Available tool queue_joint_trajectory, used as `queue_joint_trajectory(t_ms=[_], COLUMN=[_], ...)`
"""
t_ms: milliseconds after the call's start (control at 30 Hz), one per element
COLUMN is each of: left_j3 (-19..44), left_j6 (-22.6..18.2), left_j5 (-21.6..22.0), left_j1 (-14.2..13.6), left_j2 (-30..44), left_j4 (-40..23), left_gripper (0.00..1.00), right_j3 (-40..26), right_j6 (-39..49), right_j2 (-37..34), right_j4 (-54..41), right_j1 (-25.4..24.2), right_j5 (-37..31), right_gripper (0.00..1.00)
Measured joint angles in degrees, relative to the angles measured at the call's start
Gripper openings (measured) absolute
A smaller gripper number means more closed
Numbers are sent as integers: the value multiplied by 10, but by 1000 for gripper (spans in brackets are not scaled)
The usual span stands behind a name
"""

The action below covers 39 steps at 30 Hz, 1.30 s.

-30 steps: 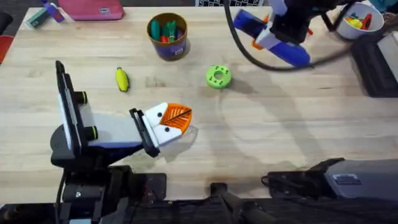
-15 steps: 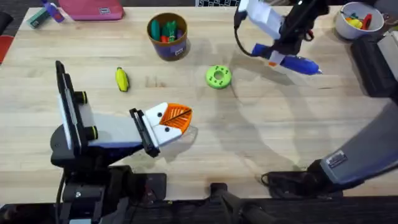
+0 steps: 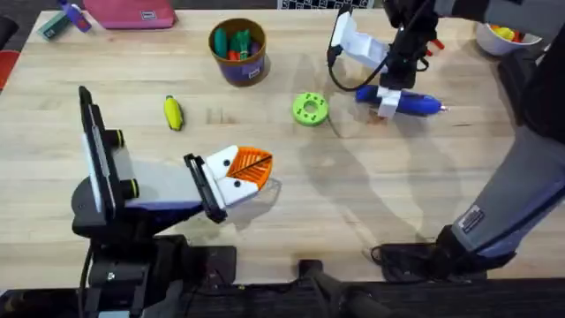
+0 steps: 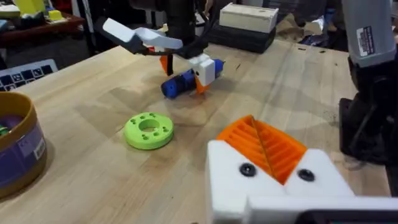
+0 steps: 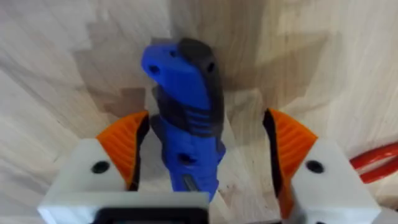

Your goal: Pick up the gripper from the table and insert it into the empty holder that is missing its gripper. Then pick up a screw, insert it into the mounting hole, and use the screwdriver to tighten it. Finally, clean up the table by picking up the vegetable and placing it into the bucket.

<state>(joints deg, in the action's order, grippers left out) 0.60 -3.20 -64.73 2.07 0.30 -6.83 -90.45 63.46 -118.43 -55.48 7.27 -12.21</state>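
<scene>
I think I am near the end of the job, with only the tidy-up left. My right pincer (image 3: 399, 95) is low over the far side of the desk (image 3: 388, 203), and the blue screwdriver (image 3: 402, 102) lies flat on the wood between its two orange pads (image 5: 124, 146). The pads stand wide apart and do not touch the tool, so I judge the pincer is open and holds nothing. My left pincer (image 3: 240, 170) sits near the front of the desk with its orange tips pressed together, and I see nothing between them. I cannot see a screw or any loose orange piece on the desk, so I guess those steps are finished, but I cannot be sure. The yellow vegetable (image 3: 173, 113) still lies on the desk, well apart from the bucket (image 3: 238, 51), so that is not put away yet. The bucket already has green and orange bits inside. A white bowl (image 3: 503, 34) at the far corner holds small yellow and red things. A green ring (image 3: 310, 109) lies near the screwdriver.
</scene>
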Motion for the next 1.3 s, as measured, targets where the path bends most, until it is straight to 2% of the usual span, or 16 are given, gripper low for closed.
queue_joint_trajectory(t_ms=[200,233,267,400,433,567,700,833,933,1033,1133,1300], left_j3=[0,0,0,0,0,0,0,0,3,42,119,272], left_j6=[-1,-3,-3,-3,-2,-2,-4,17,29,30,20,-11], left_j5=[0,0,0,0,0,0,6,34,61,100,147,236], left_j1=[0,0,0,0,0,0,0,0,0,0,0,0], left_j2=[0,0,0,0,0,0,0,0,0,1,19,119], left_j4=[0,0,0,0,0,0,4,19,7,-59,-155,-308], left_gripper=[20,124,268,906,959,987,987,985,985,985,985,985], right_j3=[0,1,1,1,1,1,1,1,1,1,1,35], right_j6=[-36,-46,-55,-108,-125,-199,-291,-407,-500,-557,-598,-649], right_j2=[14,25,37,110,132,209,250,277,307,349,395,475], right_j4=[-3,-4,-4,-4,-4,1,11,-1,-4,-2,-3,3], right_j1=[2,4,7,23,28,52,85,116,123,126,131,138], right_j5=[3,8,14,37,42,78,123,144,152,153,155,158], right_gripper=[993,994,994,993,994,994,994,993,994,994,994,993])
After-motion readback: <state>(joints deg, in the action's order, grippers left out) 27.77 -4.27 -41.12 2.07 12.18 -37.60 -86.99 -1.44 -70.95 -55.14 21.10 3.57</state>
